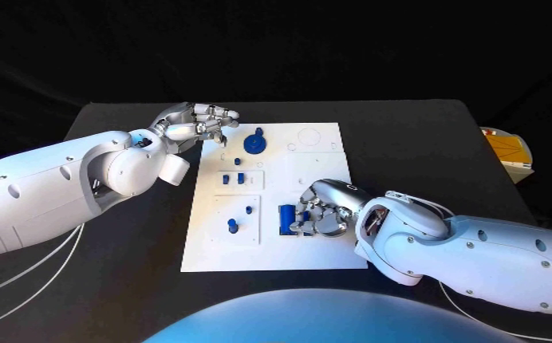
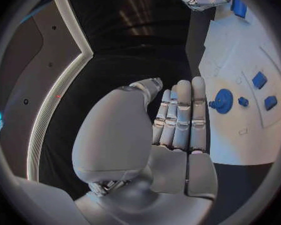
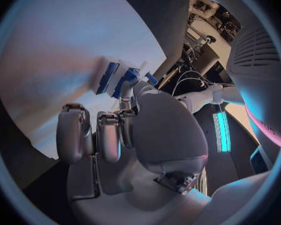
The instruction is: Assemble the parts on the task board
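Lying flat in the middle of the black worktop [image 1: 127, 295] is the white board [image 1: 310, 231], with darkness all round the far edge. Off at the right rim of the worktop, a small yellow-and-white object [image 1: 507, 150] is sitting, too small to make out.

On to the board and what it is carrying. Near its far end a blue gear [image 1: 254, 144] is resting in its place, and the left wrist view is catching the same gear just beyond the fingertips. Below it, in a small raised panel, two little blue blocks [image 1: 234, 177] are sitting side by side. Lower still, another panel is holding two blue pegs [image 1: 238, 220]. To the right of that, a taller blue bar [image 1: 285, 218] is standing at the right hand's fingertips, with more blue pieces tucked among those fingers.

The left hand [image 1: 193, 125] is hovering at the board's far left corner, fingers lying straight and close together in the wrist view, holding nothing.

The right hand [image 1: 325, 207] is lying over the board's near right part, fingers curled down at the blue pieces. The right wrist view is showing blue parts right at its fingertips [image 3: 129, 82], but whether they are actually pinching one, I cannot tell.
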Controlling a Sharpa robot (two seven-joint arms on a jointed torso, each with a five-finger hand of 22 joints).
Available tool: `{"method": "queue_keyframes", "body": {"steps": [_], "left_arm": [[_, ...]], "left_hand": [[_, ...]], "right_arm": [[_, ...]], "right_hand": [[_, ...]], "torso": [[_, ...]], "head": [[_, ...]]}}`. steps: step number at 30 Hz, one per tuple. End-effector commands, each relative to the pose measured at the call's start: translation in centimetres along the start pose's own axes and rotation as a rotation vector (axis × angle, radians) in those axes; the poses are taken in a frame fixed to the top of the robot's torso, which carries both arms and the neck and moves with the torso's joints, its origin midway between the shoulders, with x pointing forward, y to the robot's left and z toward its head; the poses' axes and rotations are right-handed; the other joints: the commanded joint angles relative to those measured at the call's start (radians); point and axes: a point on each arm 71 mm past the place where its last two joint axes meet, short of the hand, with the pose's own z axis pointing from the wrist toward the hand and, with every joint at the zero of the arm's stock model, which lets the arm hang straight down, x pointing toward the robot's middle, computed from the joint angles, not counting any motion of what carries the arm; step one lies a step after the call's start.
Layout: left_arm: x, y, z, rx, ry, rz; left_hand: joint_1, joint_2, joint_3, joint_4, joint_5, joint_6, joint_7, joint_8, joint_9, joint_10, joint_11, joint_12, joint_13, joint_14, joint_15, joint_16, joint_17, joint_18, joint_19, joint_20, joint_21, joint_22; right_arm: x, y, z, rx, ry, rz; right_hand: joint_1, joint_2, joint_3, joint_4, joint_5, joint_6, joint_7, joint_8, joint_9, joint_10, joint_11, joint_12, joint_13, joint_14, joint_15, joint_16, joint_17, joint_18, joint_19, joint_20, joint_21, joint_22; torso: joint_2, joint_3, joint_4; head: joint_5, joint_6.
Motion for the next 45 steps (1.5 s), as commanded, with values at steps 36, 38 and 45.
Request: {"method": "queue_keyframes", "body": {"steps": [36, 38, 45], "left_arm": [[0.1, -0.2, -0.1, 0.014, 0.004, -0.001], [0.1, -0.2, -0.1, 0.016, 0.002, -0.002], [0.1, -0.2, 0.4, 0.04, -0.028, -0.011]], "left_hand": [[-0.011, 0.0, 0.008, -0.001, 0.006, -0.007, 0.001, -0.002, 0.0, -0.006, 0.0, 0.005, 0.001, -0.007, 0.002, -0.002, -0.002, 0.006, 0.005, 0.002, -0.004, -0.002], [-0.011, 0.0, 0.008, -0.001, 0.006, -0.007, 0.001, -0.002, 0.0, -0.006, 0.0, 0.005, 0.001, -0.007, 0.002, -0.002, -0.002, 0.006, 0.005, 0.002, -0.004, -0.002], [-0.018, 0.0, 0.006, 0.002, 0.005, -0.007, 0.001, -0.001, 0.0, -0.007, 0.0, 0.007, 0.001, -0.007, 0.002, -0.001, -0.002, 0.006, 0.004, 0.002, -0.005, -0.002]], "right_arm": [[-2.4, -0.8, -0.8, -0.135, -0.219, 0.167], [-3.0, -1.2, -1.0, -0.148, -0.244, 0.212], [-6.8, -4.8, -0.5, -0.101, -0.366, 0.388]], "right_hand": [[0.025, 0.0, 0.008, 0.009, 0.025, -0.061, 0.016, 0.001, 0.001, 0.024, 0.014, -0.115, 0.14, 0.071, 0.009, -0.026, 0.097, 0.018, 0.001, 0.002, -0.135, 0.175], [0.027, -0.002, 0.007, 0.009, 0.028, -0.071, 0.02, -0.001, 0.001, 0.015, 0.018, -0.134, 0.13, 0.067, 0.013, -0.033, 0.084, 0.021, -0.007, 0.005, -0.158, 0.169], [0.054, 0.0, 0.021, 0.004, 0.041, -0.143, 0.055, -0.04, -0.013, -0.087, 0.049, -0.357, 0.009, 0.017, 0.037, -0.131, -0.105, 0.067, -0.103, 0.028, -0.455, 0.087]], "torso": [[-0.006, -0.0032, -0.0041], [-0.006, -0.0031, -0.0043], [-0.027, -0.0116, -0.014]], "head": [[0.003, 0.0], [0.002, 0.0], [0.002, 0.012]]}}
